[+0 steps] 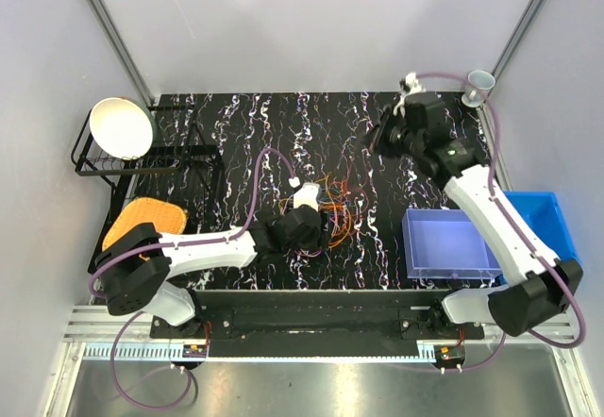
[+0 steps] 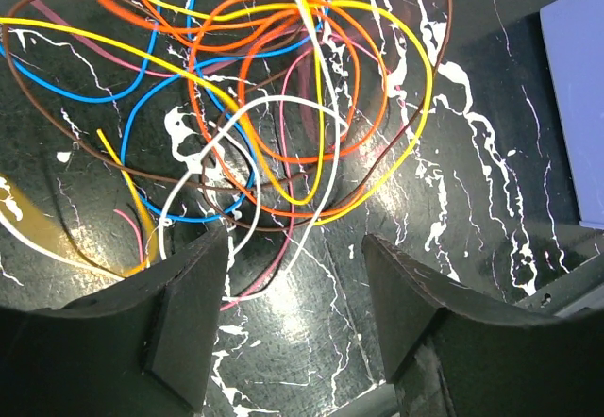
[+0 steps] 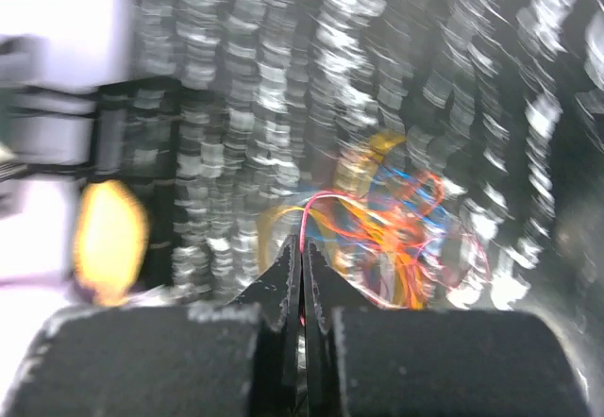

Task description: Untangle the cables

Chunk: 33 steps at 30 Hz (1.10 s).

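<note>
Loose central tangle of cables (image 1: 338, 211) (mostly orange)

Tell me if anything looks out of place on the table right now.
Only the cables: a knotted heap on the table, loops crossing every way. One pink wire seems to run from it into the shut right gripper. The right wrist view is blurred.

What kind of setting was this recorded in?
Probably a lab test cell: plain white walls on metal posts enclose a black marbled table holding staged props, a dish rack, a blue bin and tangled cables.
</note>
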Each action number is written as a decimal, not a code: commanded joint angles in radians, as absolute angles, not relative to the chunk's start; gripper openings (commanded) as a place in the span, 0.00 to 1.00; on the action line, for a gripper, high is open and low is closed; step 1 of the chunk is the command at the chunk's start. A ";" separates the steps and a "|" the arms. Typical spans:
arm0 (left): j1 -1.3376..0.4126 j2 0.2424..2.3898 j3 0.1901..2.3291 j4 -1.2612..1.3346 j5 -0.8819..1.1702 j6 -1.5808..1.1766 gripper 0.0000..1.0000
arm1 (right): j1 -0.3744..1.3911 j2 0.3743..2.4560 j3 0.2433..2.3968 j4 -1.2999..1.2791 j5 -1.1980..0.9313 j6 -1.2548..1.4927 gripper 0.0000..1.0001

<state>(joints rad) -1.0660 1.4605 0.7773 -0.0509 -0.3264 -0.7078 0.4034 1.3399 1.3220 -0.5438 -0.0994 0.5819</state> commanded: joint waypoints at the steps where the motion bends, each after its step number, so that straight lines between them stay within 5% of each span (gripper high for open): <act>1: -1.080 1.417 0.813 -0.003 -0.344 -0.696 0.63 | 0.454 1.318 1.554 -0.643 -0.219 0.522 0.00; 15: -1.091 1.368 0.784 -0.005 -0.365 -0.683 0.67 | 0.532 1.591 2.564 -0.937 -0.350 0.485 0.00; 20: -1.092 1.309 0.755 0.024 -0.367 -0.626 0.73 | 0.535 1.540 2.436 -0.914 -0.328 0.471 0.00; 25: -1.094 1.224 0.713 0.049 -0.362 -0.543 0.96 | 0.535 1.508 2.292 -0.899 -0.299 0.454 0.00; 33: -1.094 0.974 0.531 0.326 -0.293 -0.322 0.96 | 0.535 1.497 2.267 -0.902 -0.305 0.436 0.00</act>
